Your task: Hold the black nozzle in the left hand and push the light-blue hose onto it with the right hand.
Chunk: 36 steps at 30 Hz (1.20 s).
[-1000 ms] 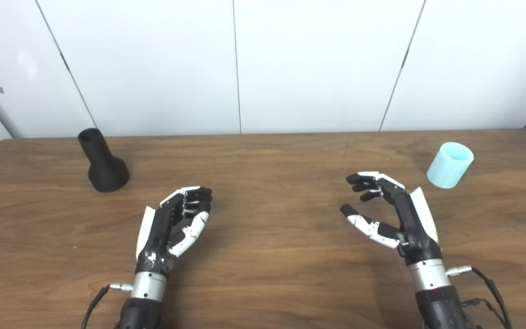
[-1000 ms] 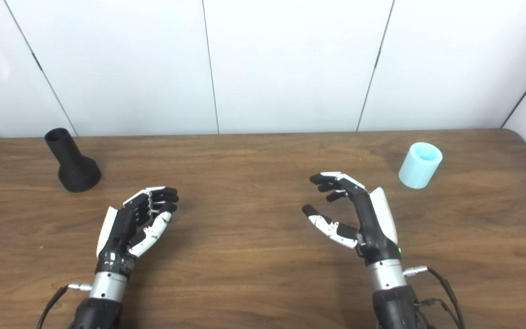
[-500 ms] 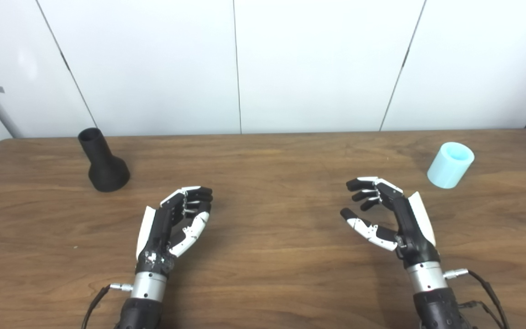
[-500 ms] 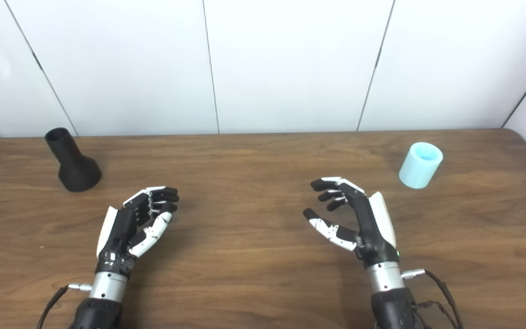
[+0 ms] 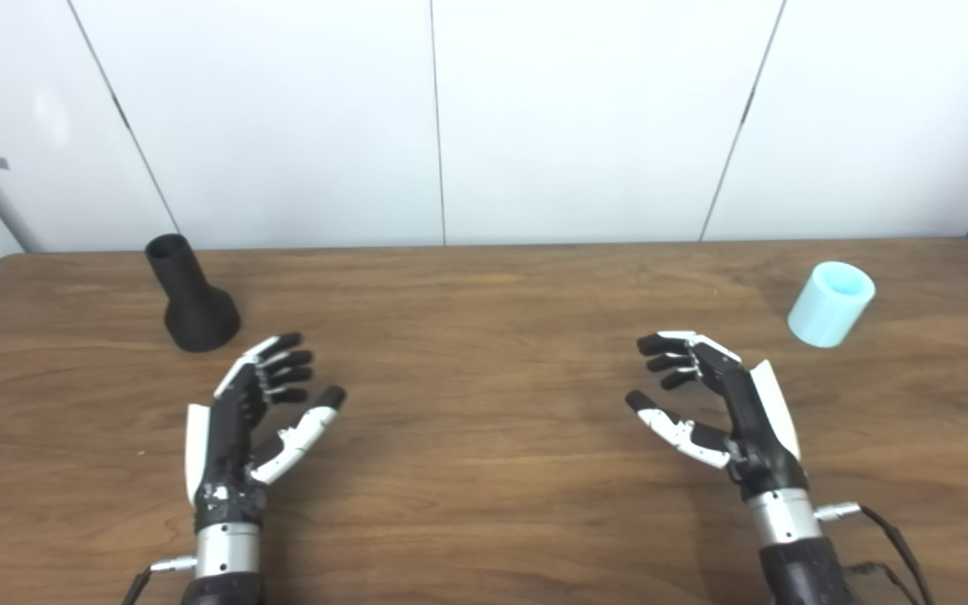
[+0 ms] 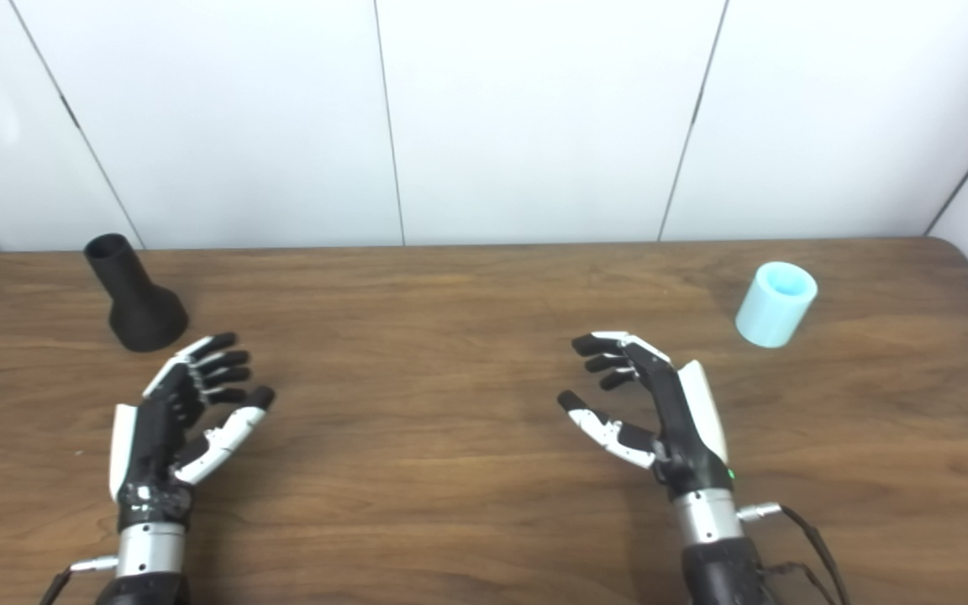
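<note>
The black nozzle point(image 5: 190, 296) stands upright on its wide base at the table's far left, narrow open end up. A short light-blue hose piece point(image 5: 830, 303) stands on end at the far right. My left hand point(image 5: 253, 416) hovers open just in front and to the right of the nozzle, fingers spread and empty. Over the right half of the table, my right hand point(image 5: 715, 403) is open too, fingers curled apart, well short and left of the hose. Neither hand touches anything.
The brown wooden table point(image 5: 484, 302) runs to a white panelled wall point(image 5: 434, 118) at the back. Thin cables trail from both wrists near the bottom edge.
My left hand has opened its fingers and shifted left, closer to the nozzle. My right hand has drawn back slightly toward me.
</note>
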Each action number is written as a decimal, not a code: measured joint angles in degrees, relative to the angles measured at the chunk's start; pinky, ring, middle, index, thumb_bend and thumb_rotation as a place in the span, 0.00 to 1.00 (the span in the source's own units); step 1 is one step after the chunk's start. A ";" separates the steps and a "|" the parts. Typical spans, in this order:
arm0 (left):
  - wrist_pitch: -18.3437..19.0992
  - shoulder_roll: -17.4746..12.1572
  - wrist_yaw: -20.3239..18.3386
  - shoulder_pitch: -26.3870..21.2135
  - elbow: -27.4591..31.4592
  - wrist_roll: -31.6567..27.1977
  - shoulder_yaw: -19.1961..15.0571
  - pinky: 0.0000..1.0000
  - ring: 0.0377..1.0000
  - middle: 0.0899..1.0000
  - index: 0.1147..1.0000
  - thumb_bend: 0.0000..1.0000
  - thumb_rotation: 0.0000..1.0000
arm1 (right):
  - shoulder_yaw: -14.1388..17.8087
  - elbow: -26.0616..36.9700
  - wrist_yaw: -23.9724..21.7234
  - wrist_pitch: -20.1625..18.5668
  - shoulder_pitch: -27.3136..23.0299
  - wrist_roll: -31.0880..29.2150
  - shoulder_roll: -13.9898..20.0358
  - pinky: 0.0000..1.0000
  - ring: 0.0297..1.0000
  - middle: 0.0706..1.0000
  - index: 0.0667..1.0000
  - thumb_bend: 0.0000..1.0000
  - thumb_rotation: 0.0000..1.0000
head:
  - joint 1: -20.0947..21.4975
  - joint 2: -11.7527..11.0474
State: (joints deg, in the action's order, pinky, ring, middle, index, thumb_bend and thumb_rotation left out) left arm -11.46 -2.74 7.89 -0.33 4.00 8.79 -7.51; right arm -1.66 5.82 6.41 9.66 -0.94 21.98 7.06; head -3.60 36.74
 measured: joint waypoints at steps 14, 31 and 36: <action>0.15 -4.65 6.21 -0.83 1.69 1.14 -9.42 0.67 0.70 0.71 0.76 0.82 0.26 | 0.81 -1.07 -2.25 0.80 0.15 -4.30 3.21 0.54 0.62 0.65 0.63 0.24 0.28 | -8.17 -0.88; 16.83 -5.57 4.90 -5.76 -1.25 12.55 -2.54 0.82 0.89 0.90 0.94 0.99 0.38 | 4.01 -7.13 -4.39 4.44 -2.02 -10.63 6.99 0.57 0.65 0.66 0.62 0.23 0.27 | -26.81 -3.78; 19.68 -7.84 3.80 -7.96 -5.05 12.57 -1.00 0.84 0.91 0.92 0.96 1.00 0.41 | 5.07 -8.85 -4.73 4.95 -2.92 -12.94 7.57 0.52 0.62 0.62 0.57 0.25 0.47 | -28.39 -4.13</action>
State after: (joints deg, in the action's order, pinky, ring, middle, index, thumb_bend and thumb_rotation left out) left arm 8.22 -10.58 11.69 -8.28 -1.05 21.36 -8.51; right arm 3.41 -3.04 1.68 14.61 -3.85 9.04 14.63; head -31.99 32.61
